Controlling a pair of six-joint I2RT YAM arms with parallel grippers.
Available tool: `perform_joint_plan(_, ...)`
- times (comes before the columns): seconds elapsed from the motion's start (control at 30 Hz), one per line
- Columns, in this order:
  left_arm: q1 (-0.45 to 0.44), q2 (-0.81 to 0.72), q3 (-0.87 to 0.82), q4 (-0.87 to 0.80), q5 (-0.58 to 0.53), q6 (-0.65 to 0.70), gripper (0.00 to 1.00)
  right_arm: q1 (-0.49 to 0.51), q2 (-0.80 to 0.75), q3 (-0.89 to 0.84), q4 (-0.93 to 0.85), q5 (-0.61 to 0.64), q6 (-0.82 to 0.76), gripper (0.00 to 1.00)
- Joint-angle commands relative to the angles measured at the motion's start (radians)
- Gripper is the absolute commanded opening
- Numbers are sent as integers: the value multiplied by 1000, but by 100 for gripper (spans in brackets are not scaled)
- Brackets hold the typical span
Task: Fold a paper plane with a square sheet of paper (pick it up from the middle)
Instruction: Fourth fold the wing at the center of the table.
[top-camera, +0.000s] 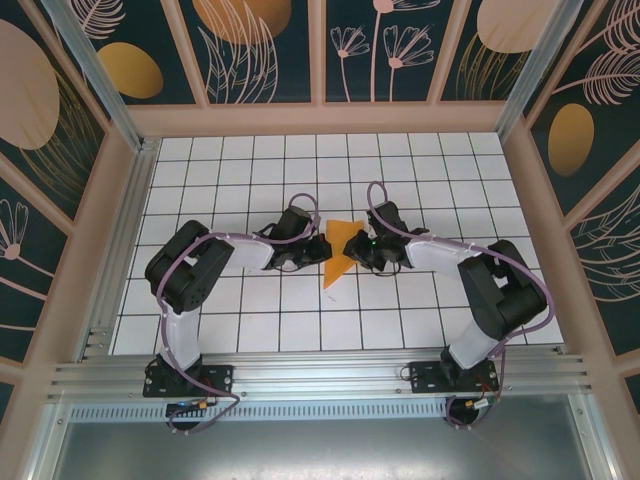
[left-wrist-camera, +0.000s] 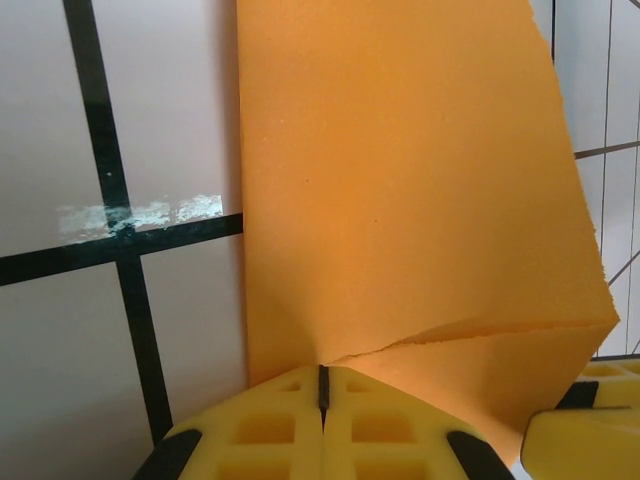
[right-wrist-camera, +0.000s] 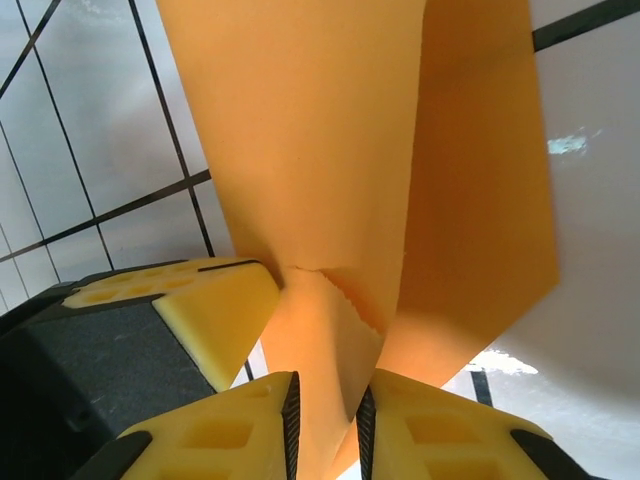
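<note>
Grid tbl (top-camera: 250, 320): paper (top-camera: 338, 256) in L+R fingers (left-wrist-camera: 260, 430) (right-wrist-camera: 450, 430)

Top view overlooks the table (top-camera: 250, 320); both close wrist views share the paper (left-wrist-camera: 400, 200).

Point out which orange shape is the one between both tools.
The pointed orange paper mid-table, pinched by the left tool and between the right tool's part-open fingers; the others are ovals printed on the dark walls.
</note>
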Motion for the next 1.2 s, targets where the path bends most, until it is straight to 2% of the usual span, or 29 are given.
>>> perform_joint_plan(0.0, -2, 57, -5, -91, -24, 25, 0, -12, 14, 4, 30, -42, -13, 24)
perform_joint_plan(0.1, -1, 60, 28, -102, -20, 29, 0, -15, 23, 8, 62, -56, -9, 20)
perform_joint_plan(0.33, -2, 65, 29, -105, -16, 30, 0, -15, 46, 24, 105, -94, -13, 20)
perform_joint_plan(0.73, 4, 82, 7, -54, 32, -18, 0, -20, 59, -20, 254, -178, -47, 33)
perform_joint_plan(1.0, 39, 90, -77, 82, 124, -118, 0, -31, 98, -52, 342, -216, -40, 25)
perform_joint_plan(1.17, 53, 101, -96, 109, 148, -153, 0, -41, 108, -86, 435, -237, -26, 26)
